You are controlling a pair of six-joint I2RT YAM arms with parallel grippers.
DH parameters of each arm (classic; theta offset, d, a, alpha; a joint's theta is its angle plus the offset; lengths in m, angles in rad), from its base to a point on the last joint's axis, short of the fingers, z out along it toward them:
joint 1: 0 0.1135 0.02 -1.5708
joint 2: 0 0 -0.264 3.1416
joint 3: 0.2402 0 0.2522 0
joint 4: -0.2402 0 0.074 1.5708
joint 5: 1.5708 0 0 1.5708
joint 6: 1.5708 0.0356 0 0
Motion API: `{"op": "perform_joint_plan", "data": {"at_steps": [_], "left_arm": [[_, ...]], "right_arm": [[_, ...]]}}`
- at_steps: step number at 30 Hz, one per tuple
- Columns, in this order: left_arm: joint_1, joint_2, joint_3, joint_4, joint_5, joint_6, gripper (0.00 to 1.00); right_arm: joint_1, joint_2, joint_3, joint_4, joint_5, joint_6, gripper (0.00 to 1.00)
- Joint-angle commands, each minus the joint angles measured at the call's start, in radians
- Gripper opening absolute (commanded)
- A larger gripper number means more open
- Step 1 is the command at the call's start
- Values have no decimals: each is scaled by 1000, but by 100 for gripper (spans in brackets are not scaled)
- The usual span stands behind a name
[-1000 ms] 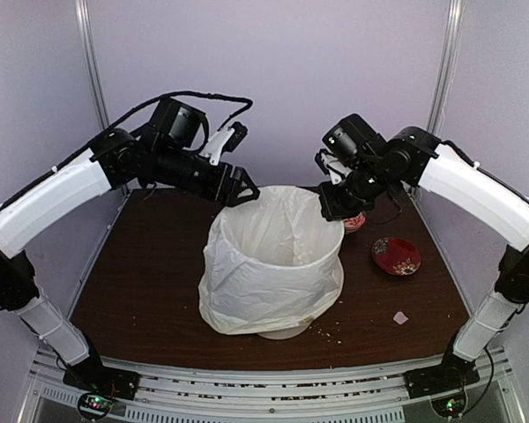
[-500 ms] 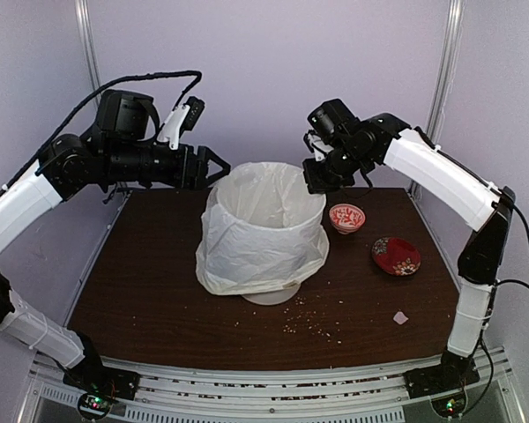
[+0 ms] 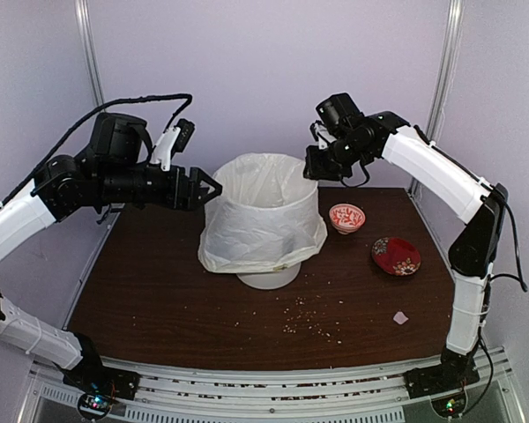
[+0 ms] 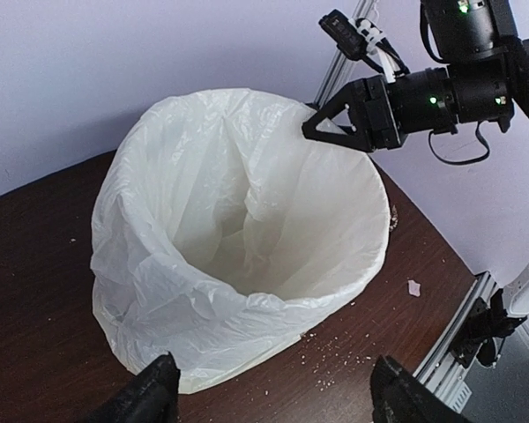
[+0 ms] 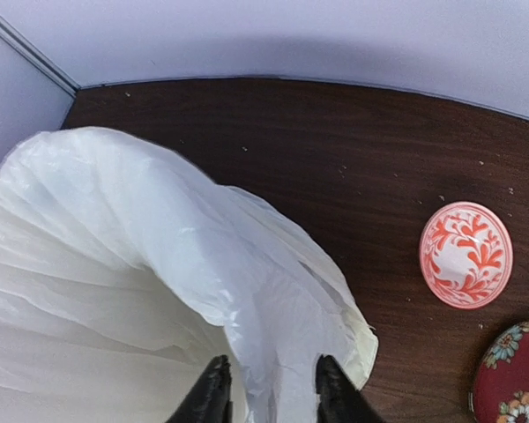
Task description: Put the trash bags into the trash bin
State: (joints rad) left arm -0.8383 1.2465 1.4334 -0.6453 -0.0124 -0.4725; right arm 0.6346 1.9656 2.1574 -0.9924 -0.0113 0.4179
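The crinkly white trash bag (image 3: 263, 220) lines the upright trash bin (image 3: 267, 278) mid-bench (image 3: 159, 291), its skirt draped outside.

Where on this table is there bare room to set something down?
Widest bare patch: the table left of the trash bin. The front strip is open but strewn with crumbs. Right is crowded: a white bowl, a red dish, a paper scrap.

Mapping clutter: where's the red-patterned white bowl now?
Top view: red-patterned bowl sits right-rear on the table, just right of the trash bin; the dark red dish lies to its near right.
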Motion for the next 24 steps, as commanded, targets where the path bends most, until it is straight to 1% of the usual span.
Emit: {"op": "perform_joint_plan", "data": {"at_steps": [1, 3, 5, 7, 8, 12, 14, 15, 17, 19, 21, 24], "left_arm": [[9, -11, -9, 36, -53, -13, 78], [15, -6, -7, 30, -69, -13, 79], [22, 2, -2, 16, -97, -13, 80], [26, 12, 6, -8, -154, -9, 83], [28, 15, 7, -21, -194, -7, 84], [48, 20, 8, -56, -366, 17, 92], [62, 15, 1, -63, -445, 35, 95], [67, 7, -8, -63, -487, 45, 96], [72, -11, -37, -63, -593, 47, 98], [78, -32, -82, -40, -661, 58, 98], [89, -48, -123, -18, -694, 70, 98], [109, -51, -128, -7, -701, 79, 98]], "right_arm": [[-3, -75, 16, 71, -27, 51, 43], [-7, -114, 6, 90, -45, 55, 46], [-7, -164, -38, 116, -52, 45, 47], [-7, -237, -138, 161, -38, 31, 47], [-8, -281, -208, 189, -17, 23, 50], [-23, -500, -522, 345, 110, 12, 76], [-34, -615, -664, 421, 206, 26, 98], [-37, -670, -733, 467, 267, 36, 100], [-44, -785, -847, 559, 348, 29, 100], [-45, -853, -927, 600, 407, 26, 100], [-45, -875, -939, 584, 451, 36, 100], [-45, -849, -890, 493, 533, 82, 100]]}}
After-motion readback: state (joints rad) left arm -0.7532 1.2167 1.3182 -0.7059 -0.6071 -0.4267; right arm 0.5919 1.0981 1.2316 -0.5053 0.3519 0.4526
